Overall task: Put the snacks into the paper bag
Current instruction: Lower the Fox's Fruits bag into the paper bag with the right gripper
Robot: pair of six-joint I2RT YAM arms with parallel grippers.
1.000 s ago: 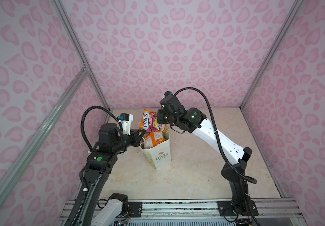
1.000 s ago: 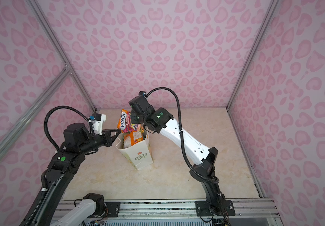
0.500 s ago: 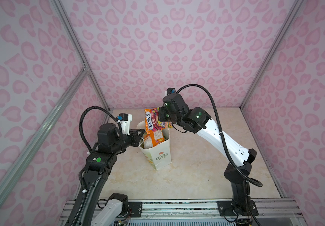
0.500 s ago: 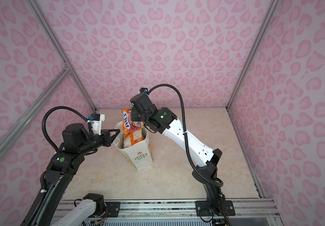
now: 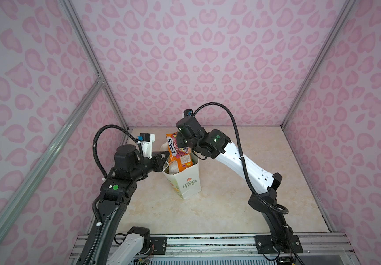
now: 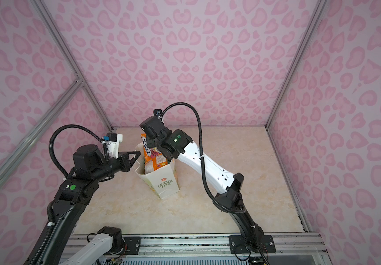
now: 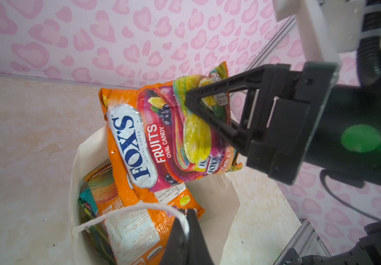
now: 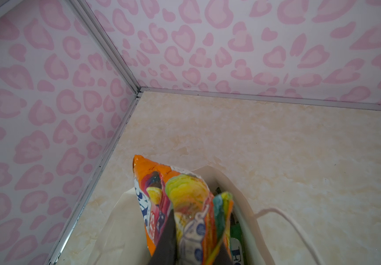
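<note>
Right fingers (image 7: 193,101) clamped on the top of an orange FOX'S pouch (image 7: 143,142), pouch upright with its lower end in the mouth of the paper bag (image 5: 186,183), other pouches (image 7: 129,231) inside, left fingers (image 7: 184,238) pinched shut on the white handle (image 7: 116,213) at the bag's left rim, bag standing mid-worktop (image 5: 219,202)

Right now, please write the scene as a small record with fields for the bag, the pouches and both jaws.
bag: upright on the table, mouth open
left jaws: shut on the bag's handle
right jaws: shut on the top edge of the orange pouch
orange pouch: roughly upright, lower end inside the bag's mouth, most of it above the rim
other pouches: already inside the bag
loose pouches: none visible on the table
</note>
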